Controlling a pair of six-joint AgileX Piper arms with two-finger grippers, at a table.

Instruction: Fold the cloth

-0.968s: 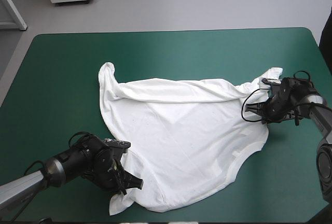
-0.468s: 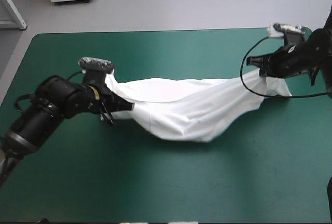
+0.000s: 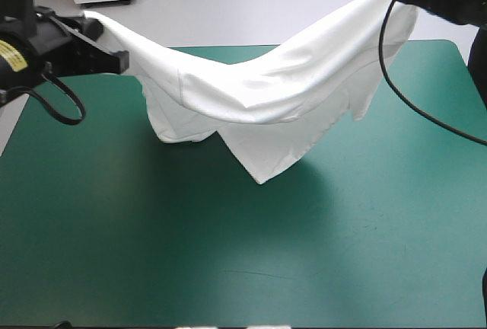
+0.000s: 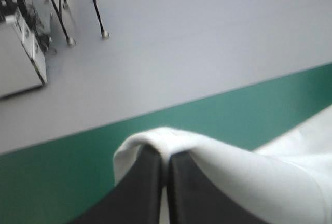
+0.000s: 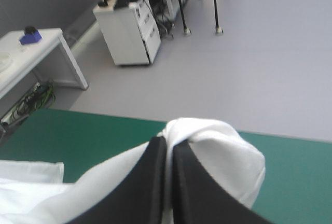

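Your table (image 3: 228,268), under its teal-green cover, had the T-shirt (image 3: 266,93) slung above its far half as a sagging white band. The lowest corner of the T-shirt dangled over the table's middle. High over the table's far left corner, your left gripper (image 4: 165,155) had its black fingers all but together, clamped on a fold of the T-shirt that draped over their tips. Over the table's far right corner, your right gripper (image 5: 168,142) pinched the other end the same way.
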